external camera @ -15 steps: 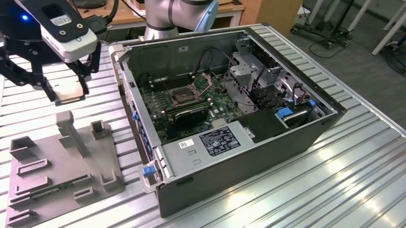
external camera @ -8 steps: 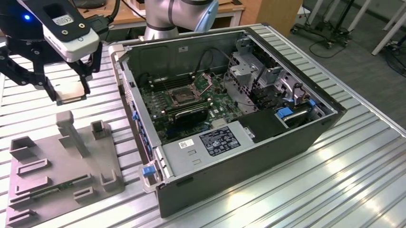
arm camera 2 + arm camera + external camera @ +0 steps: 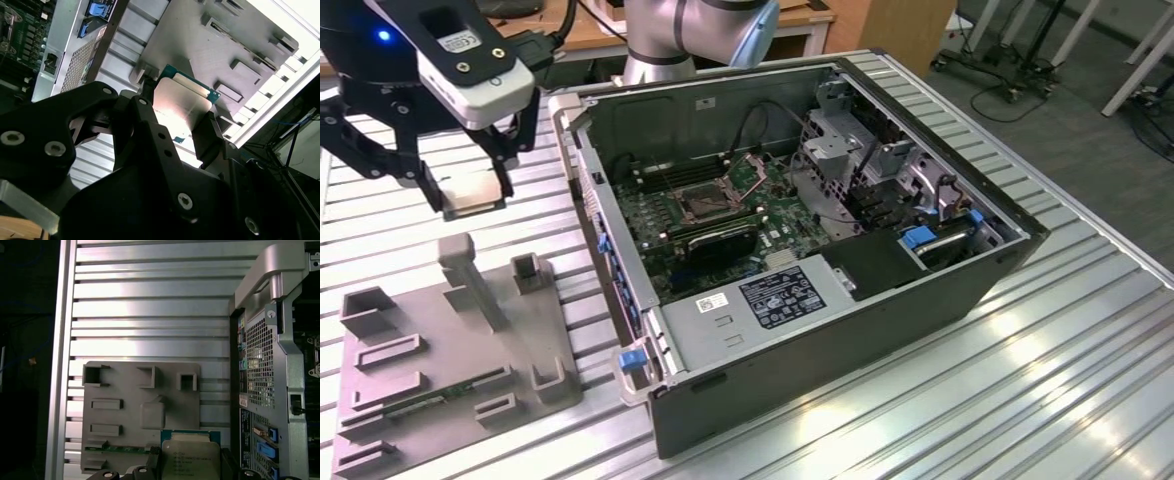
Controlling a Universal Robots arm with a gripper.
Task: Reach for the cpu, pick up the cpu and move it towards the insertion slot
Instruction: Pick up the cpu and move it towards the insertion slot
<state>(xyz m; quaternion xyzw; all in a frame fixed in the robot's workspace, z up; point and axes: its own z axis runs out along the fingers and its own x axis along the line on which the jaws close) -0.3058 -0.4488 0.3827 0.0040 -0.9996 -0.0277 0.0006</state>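
- hand (image 3: 464,186) pinches the cpu (image 3: 472,196) by 2 opposite edges, up in the air
- cpu sits over the grey tray (image 3: 447,350) on the counter (image 3: 1067,380); pale metal face shows in both wrist views
- insertion slot (image 3: 700,205) is on the green motherboard inside the open computer case (image 3: 854,300), well apart from the cpu, toward the exterior view's right
- green memory stick (image 3: 434,396) lies in the tray

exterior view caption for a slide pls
The gripper holds the cpu aloft near the grey tray, short of the insertion slot in the open computer case.
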